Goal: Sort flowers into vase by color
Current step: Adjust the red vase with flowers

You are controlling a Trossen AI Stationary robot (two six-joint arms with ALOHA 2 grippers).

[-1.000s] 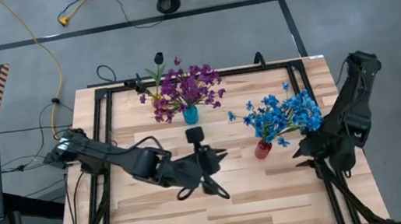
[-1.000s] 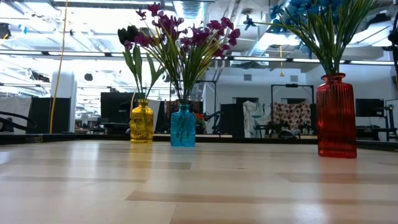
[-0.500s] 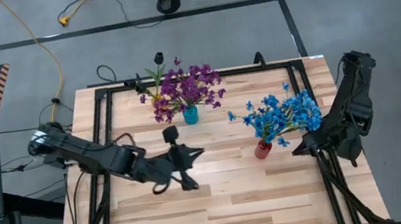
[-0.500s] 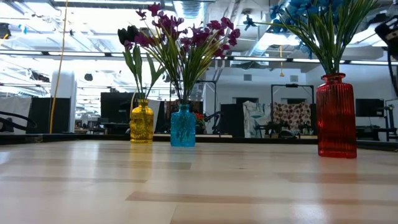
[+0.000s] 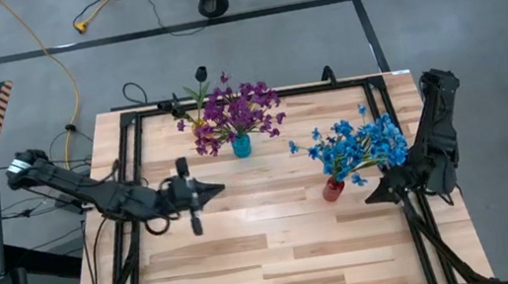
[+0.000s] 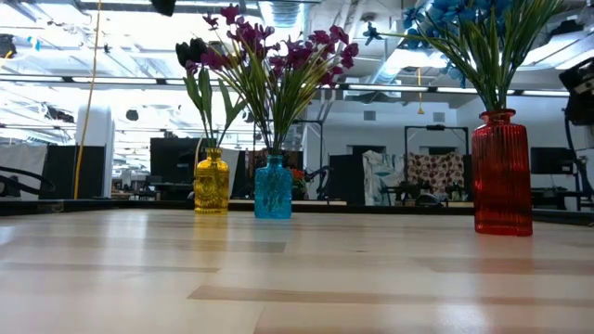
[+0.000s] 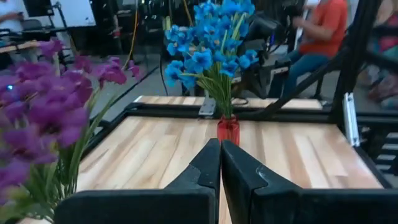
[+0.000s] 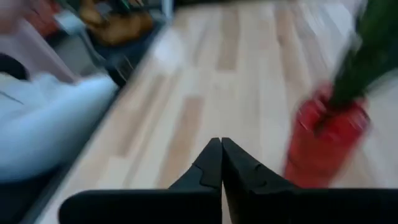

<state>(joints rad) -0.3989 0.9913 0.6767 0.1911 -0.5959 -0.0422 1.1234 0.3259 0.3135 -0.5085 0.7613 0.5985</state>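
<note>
bench [image 5: 279, 248] bare in front | flowers sorted: purple [image 5: 235, 113] in blue vase [image 5: 242, 146], blue [image 5: 359, 144] in red vase [image 5: 332, 190], dark sprig in yellow vase [image 6: 212, 182] | left end effector [image 5: 215, 186] together, empty | right end effector [image 5: 370, 199] together, empty, near red vase | risk: right arm could snag blue blooms, tipping vase

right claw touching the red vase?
Apart. The high view shows bare table between the right claw, shut and empty, and the red vase.
</note>
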